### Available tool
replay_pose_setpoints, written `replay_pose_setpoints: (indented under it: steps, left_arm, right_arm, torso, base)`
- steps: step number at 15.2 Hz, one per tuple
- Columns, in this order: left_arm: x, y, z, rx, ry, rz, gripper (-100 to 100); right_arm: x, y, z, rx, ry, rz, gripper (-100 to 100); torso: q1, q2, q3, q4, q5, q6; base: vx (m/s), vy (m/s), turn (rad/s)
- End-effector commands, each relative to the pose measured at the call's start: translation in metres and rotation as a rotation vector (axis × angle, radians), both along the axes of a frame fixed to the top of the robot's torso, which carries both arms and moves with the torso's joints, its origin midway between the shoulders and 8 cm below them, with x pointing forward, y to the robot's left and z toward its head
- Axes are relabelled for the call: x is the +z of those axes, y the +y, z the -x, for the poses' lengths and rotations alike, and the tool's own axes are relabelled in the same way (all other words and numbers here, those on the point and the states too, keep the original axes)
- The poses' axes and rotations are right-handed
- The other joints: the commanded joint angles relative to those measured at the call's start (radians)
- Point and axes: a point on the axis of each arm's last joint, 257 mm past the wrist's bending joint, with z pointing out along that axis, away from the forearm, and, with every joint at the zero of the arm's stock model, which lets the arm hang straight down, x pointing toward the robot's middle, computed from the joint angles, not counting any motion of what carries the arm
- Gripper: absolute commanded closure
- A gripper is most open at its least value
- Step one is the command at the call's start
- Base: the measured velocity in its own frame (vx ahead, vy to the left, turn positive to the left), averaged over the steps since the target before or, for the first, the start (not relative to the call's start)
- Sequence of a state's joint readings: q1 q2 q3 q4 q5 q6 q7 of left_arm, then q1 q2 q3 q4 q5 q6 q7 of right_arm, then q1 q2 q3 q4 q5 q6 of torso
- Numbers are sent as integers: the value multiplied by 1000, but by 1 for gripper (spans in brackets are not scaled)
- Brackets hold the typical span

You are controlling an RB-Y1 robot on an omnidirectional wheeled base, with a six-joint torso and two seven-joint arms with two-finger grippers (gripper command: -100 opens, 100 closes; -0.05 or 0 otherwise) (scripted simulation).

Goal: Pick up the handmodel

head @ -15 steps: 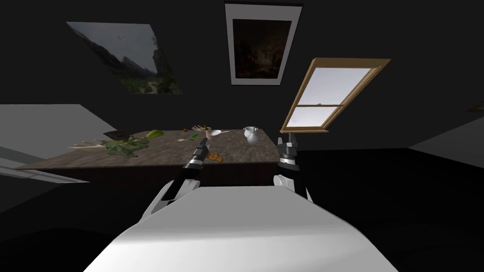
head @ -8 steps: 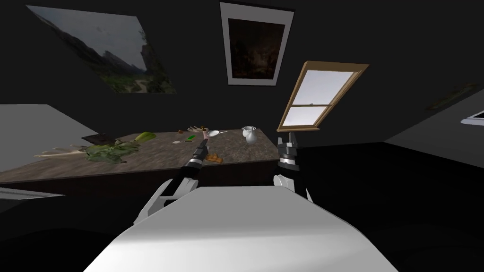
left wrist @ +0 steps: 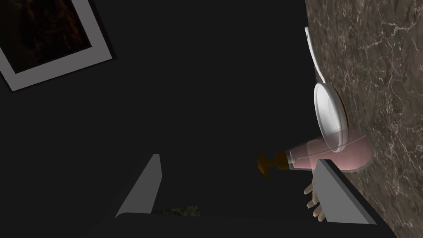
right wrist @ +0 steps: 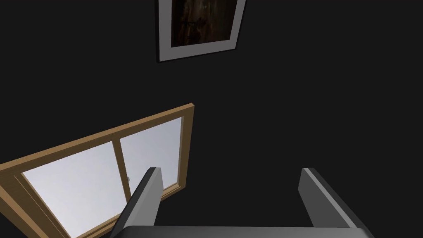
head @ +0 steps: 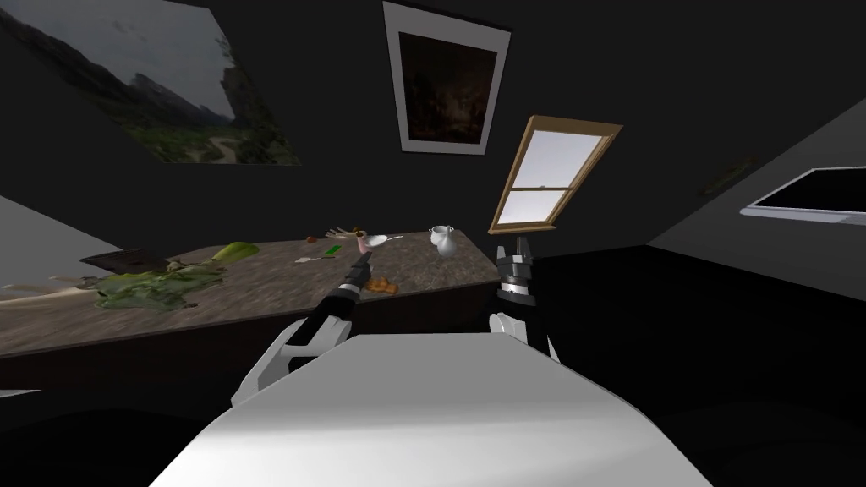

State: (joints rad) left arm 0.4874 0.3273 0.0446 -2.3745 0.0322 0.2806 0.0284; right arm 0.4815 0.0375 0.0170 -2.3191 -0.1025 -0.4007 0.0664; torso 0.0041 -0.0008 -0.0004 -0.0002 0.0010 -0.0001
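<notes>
Handmodel (left wrist: 312,200), pale beige with its fingers showing, lies near the far edge of the brown marbled surface (left wrist: 380,62). You see it partly hidden behind one finger of the left end effector (left wrist: 238,158), whose fingers stand apart. A pink bottle (left wrist: 334,155) and a white pan (left wrist: 328,115) are just beside it. The right end effector (right wrist: 229,169), also apart, hangs beyond the surface's right edge. The walls are dark.

Hemmed in close beside the hand model (left wrist: 312,197) by a pump bottle (left wrist: 330,156) and pan (left wrist: 329,115); showed bare desk (left wrist: 384,62) beyond.
</notes>
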Motion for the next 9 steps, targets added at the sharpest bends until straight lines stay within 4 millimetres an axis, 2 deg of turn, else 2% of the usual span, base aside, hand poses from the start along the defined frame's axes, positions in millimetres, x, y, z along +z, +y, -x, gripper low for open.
replay_pose_setpoints:
  steps: [1, 9]
  left_arm:
    - [-9, 7, -1, 15, 43, 3, -100]
    - [-36, 24, 1, 65, 168, 14, -100]
  right_arm:
    - [0, 0, 0, 0, 0, 0, 0]
    - [0, 0, 0, 0, 0, 0, 0]
  torso:
    - [0, 0, 0, 0, 0, 0]
    - [0, 0, 0, 0, 0, 0]
  base:
    - [-12, 42, -125]
    - [-12, 51, -137]
